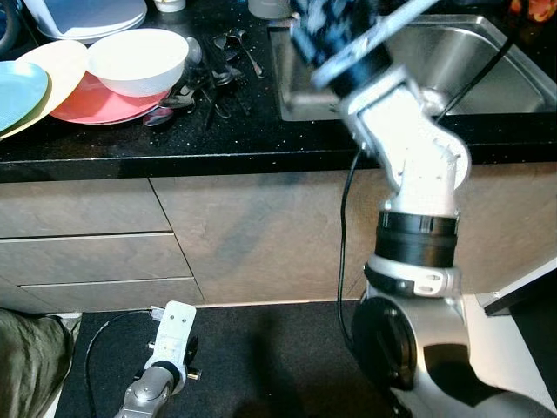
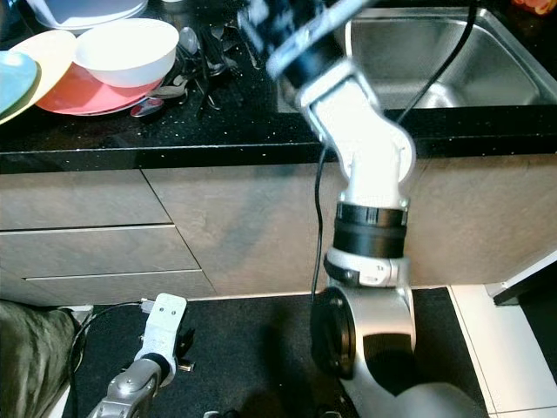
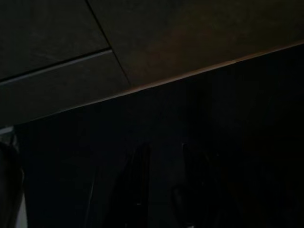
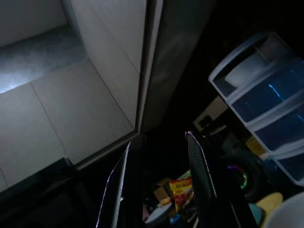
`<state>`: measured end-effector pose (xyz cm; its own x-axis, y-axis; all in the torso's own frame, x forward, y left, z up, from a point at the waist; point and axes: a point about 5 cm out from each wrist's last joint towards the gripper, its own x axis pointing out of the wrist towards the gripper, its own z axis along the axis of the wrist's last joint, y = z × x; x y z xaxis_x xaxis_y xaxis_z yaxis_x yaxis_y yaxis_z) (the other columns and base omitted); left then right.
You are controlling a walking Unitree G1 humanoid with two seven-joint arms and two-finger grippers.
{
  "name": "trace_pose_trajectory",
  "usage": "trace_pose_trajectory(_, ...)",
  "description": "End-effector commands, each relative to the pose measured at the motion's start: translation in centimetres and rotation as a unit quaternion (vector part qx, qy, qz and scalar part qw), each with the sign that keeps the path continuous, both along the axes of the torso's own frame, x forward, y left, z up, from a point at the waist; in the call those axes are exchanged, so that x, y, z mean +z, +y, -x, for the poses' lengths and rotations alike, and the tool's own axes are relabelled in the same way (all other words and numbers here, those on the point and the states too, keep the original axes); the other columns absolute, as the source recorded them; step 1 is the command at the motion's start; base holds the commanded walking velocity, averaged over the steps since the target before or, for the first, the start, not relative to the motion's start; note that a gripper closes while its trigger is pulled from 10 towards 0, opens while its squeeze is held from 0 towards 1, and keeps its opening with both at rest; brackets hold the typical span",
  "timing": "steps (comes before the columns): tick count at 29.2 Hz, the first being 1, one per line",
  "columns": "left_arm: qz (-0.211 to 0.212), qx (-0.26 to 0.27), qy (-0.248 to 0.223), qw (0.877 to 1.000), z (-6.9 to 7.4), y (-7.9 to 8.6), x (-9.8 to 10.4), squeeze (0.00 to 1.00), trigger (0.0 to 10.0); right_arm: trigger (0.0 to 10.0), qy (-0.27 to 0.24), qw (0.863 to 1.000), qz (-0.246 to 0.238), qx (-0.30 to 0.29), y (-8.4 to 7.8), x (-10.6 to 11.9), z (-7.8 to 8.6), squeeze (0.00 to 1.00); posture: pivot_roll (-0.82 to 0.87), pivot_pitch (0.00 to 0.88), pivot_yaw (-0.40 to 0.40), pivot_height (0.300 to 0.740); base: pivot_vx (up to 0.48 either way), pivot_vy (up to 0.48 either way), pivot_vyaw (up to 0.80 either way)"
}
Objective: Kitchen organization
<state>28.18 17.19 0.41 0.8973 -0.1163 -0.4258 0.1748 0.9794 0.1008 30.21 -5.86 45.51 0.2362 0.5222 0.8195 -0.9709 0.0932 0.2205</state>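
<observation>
A white bowl [image 1: 137,59] sits on a pink plate [image 1: 104,103] on the black counter [image 1: 261,131], with a yellow plate [image 1: 54,70] and a blue plate [image 1: 16,94] to its left. Several pieces of dark cutlery [image 1: 213,74] lie between the bowl and the steel sink [image 1: 487,70]. My right arm [image 1: 409,148] is raised over the sink's left side, blurred at the top. In the right wrist view my right gripper [image 4: 159,138] is open and holds nothing. My left arm [image 1: 170,340] hangs low near the floor. Its gripper [image 3: 165,147] is dimly seen, fingers apart.
Stacked white plates [image 1: 87,16] stand at the counter's back left. Grey drawer fronts [image 1: 87,235] run below the counter. Green cloth [image 1: 26,366] lies at the lower left by a dark floor mat [image 1: 261,357]. The right wrist view has translucent storage drawers [image 4: 266,95].
</observation>
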Motion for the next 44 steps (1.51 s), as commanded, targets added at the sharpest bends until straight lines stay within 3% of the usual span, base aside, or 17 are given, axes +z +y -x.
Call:
trace_pose_trajectory(1, -0.002, 0.006, 0.029, 1.0, 1.2, 0.3, -1.2, 0.0, 10.0, 10.0, -0.019, 1.0, -0.014, 0.009, 0.1, 1.1, 0.6, 0.0, 0.04, 0.36, 0.037, 0.74, 0.0, 0.0, 0.0)
trace_pose_trajectory(7, -0.002, 0.005, 0.032, 0.999, 1.3, 0.3, -1.3, 0.0, 10.0, 10.0, -0.034, 0.999, -0.027, -0.002, -0.2, 2.2, 0.9, 0.0, 0.04, 0.362, 0.037, 0.74, 0.0, 0.0, 0.0)
trace_pose_trajectory(15, -0.004, 0.006, 0.033, 0.999, 1.4, 0.4, -1.3, 0.0, 10.0, 10.0, -0.034, 0.997, -0.069, -0.03, -2.4, 3.3, 0.4, 0.0, 0.04, 0.356, 0.038, 0.74, 0.0, 0.0, 0.0)
trace_pose_trajectory(19, -0.004, 0.006, 0.033, 0.999, 1.4, 0.4, -1.2, 0.0, 10.0, 10.0, -0.041, 0.993, -0.104, -0.024, -3.8, 4.0, 0.7, 0.0, 0.04, 0.352, 0.036, 0.74, 0.0, 0.0, 0.0)
trace_pose_trajectory(31, -0.005, 0.005, 0.033, 0.999, 1.4, 0.4, -1.2, 0.0, 10.0, 10.0, -0.066, 0.985, -0.158, 0.007, -5.5, 4.9, 1.9, 0.0, 0.04, 0.352, 0.036, 0.74, 0.0, 0.0, 0.0)
trace_pose_trajectory(36, -0.007, 0.005, 0.035, 0.999, 1.5, 0.6, -1.3, 0.0, 10.0, 10.0, -0.071, 0.983, -0.169, 0.014, -6.0, 4.5, 2.3, 0.0, 0.05, 0.342, 0.036, 0.74, 0.0, 0.0, 0.0)
trace_pose_trajectory(44, -0.007, 0.009, 0.035, 0.999, 1.8, 0.7, -1.4, 0.0, 10.0, 10.0, -0.027, 0.99, -0.138, -0.018, -6.2, 1.5, 1.2, 0.0, 0.06, 0.337, 0.023, 0.74, 0.0, 0.0, 0.0)
